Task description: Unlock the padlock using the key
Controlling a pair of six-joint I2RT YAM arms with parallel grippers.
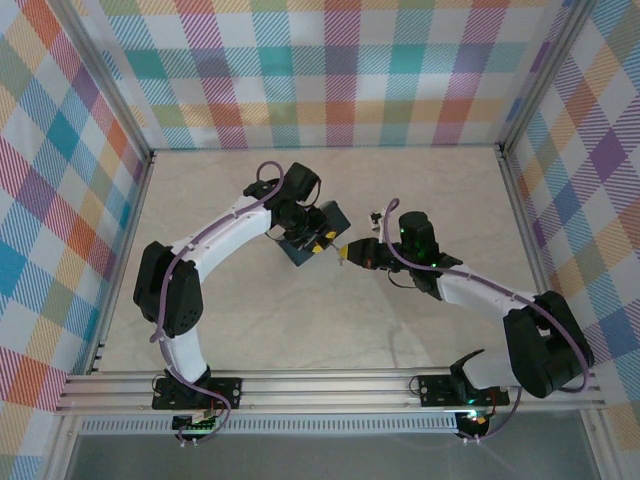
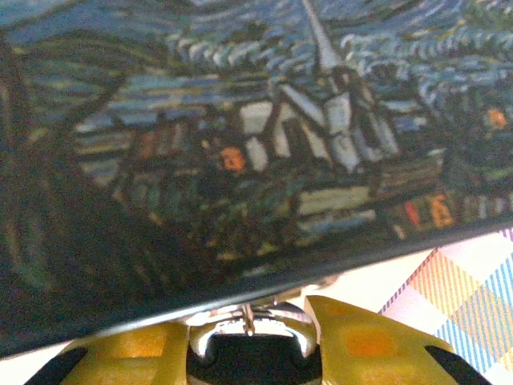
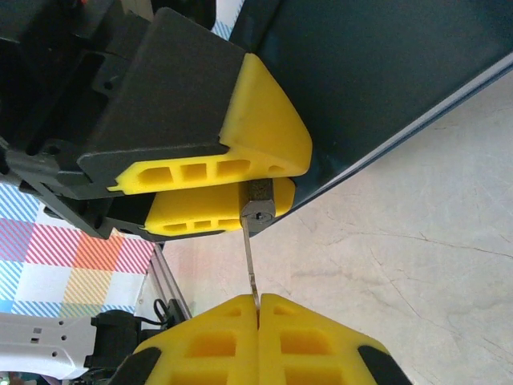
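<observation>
Right gripper (image 3: pixel 258 303) pinches the key (image 3: pixel 249 261), its tip at the padlock (image 3: pixel 258 207) my left gripper (image 3: pixel 260 186) clamps; next I'd seat it fully, then twist.

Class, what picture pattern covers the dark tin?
A painted night-time village with a church steeple on the tin, clearest in the left wrist view.

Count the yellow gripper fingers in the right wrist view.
4. Two belong to the left gripper, upper left, clamping the padlock; two belong to the right gripper, bottom edge, pinching the key.
</observation>
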